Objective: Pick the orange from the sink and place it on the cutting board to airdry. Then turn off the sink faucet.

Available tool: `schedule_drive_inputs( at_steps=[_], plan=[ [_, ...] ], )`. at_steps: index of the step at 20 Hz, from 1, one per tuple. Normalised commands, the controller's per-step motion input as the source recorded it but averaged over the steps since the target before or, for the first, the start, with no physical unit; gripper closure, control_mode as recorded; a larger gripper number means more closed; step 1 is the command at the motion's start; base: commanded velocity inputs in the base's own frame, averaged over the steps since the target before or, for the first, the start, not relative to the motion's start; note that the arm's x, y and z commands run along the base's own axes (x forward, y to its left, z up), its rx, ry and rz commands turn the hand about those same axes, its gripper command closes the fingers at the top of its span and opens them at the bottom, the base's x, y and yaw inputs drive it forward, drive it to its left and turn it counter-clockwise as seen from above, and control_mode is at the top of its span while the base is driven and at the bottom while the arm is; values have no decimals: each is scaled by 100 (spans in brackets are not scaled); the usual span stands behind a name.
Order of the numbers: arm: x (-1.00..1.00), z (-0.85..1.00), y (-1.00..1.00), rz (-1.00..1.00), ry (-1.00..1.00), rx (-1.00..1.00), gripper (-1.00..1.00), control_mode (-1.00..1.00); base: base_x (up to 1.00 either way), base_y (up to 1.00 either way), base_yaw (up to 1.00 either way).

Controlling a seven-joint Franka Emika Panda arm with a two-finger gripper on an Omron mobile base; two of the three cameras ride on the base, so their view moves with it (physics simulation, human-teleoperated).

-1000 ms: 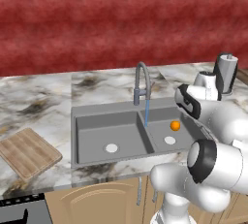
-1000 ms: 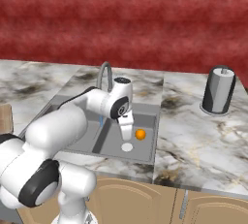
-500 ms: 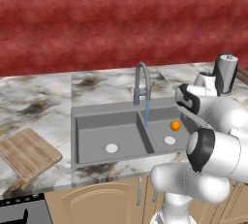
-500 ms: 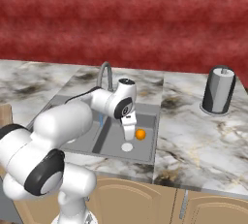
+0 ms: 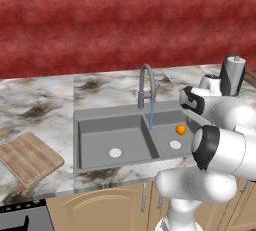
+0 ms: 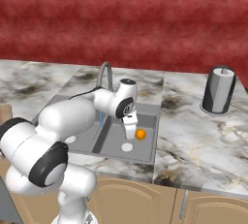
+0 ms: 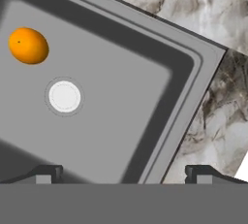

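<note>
The orange (image 5: 180,129) is seen lying on the floor of the right basin of the sink (image 5: 95,121), near the round pale drain (image 5: 175,145) and apart from the basin walls, with bare grey floor open around it on all sides. In the hand view the orange (image 7: 28,45) sits toward the upper left, beyond the drain (image 7: 64,96), while the basin's corner and rim run diagonally at the right against the marble counter (image 7: 218,121). The gripper (image 6: 130,130) is held high over the right basin, well away from the orange (image 6: 140,134), not touching it; its fingertips are spread wide with nothing between them. A blue stream is seen falling from the sink faucet (image 5: 145,85). The cutting board (image 5: 27,157) lies on the counter well to the left of the sink. Compared with half a second ago, the orange has stayed in place.
</note>
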Motion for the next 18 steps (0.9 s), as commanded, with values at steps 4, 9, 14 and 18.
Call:
schedule_drive_inputs(
  at_steps=[4,9,14,18],
  plan=[
    [12,-15,0,0,0,0,-100,-100,0,0,0],
    [16,-11,0,0,0,0,-100,-100,0,0,0],
    [18,-6,0,0,0,0,-100,-100,0,0,0],
    [16,-8,-2,0,0,0,-100,-100,0,0,0]
  ],
)
